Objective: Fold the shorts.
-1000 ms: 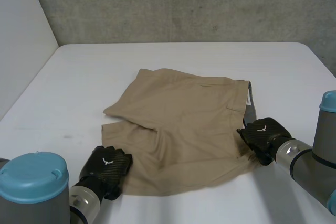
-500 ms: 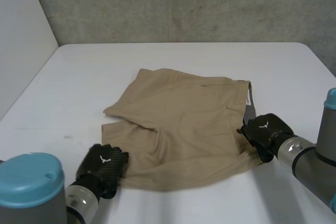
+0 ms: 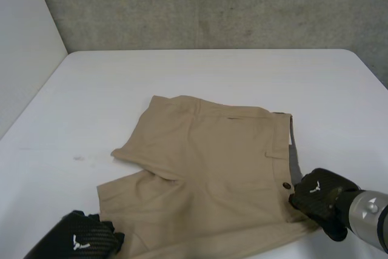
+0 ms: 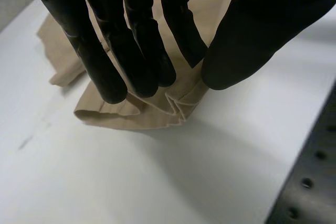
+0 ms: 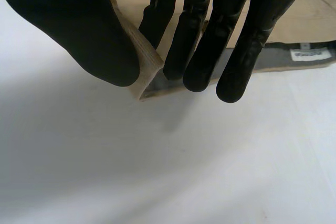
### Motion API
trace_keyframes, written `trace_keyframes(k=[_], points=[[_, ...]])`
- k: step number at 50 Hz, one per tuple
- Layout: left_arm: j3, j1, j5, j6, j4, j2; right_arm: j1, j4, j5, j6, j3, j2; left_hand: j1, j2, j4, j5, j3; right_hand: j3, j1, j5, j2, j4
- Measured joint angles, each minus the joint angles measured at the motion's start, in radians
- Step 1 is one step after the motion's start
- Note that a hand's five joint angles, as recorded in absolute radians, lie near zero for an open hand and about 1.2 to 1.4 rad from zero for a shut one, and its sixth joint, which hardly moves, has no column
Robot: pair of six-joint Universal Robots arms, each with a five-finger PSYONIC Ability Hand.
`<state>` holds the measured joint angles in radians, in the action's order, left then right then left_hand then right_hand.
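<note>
Both hands have drawn back toward the near table (image 3: 200, 68) edge, dragging the shorts (image 3: 212, 162) closer and flatter. The left hand (image 3: 76, 244) pinches the near leg-hem corner between fingers and thumb, and the right hand (image 3: 318, 193) pinches the near waistband corner the same way. For a clean fold, I'd lift both corners level and carry them over together, keeping that edge taut.
</note>
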<state>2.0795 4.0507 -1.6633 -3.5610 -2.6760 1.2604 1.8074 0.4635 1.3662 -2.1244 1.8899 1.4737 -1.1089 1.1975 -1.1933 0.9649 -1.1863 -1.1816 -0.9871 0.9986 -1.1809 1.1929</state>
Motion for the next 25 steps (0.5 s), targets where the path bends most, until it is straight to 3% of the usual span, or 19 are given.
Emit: trace_keyframes(k=[6,15,16,25], points=[[-0.053,0.013,0.020,0.000,-0.054,0.067,-0.014,-0.008,-0.039,-0.006,-0.022,0.007,0.000,0.000,0.000,0.000,0.000,0.000,0.000,0.000,0.000,0.000],[-0.333,0.057,0.014,-0.011,-0.310,0.396,-0.011,-0.172,-0.062,-0.225,-0.199,-0.119,0.000,0.001,0.000,0.016,0.000,0.000,0.000,0.000,-0.003,0.000],[-0.441,0.073,0.008,-0.013,-0.360,0.503,-0.007,-0.207,-0.046,-0.268,-0.255,-0.165,0.000,0.001,0.000,0.016,0.000,0.000,0.000,0.000,-0.003,0.000],[-0.889,0.099,-0.040,-0.015,-0.422,0.904,0.037,-0.350,0.092,-0.362,-0.477,-0.358,0.000,0.001,-0.001,0.016,-0.001,0.000,0.000,0.000,-0.003,0.000]])
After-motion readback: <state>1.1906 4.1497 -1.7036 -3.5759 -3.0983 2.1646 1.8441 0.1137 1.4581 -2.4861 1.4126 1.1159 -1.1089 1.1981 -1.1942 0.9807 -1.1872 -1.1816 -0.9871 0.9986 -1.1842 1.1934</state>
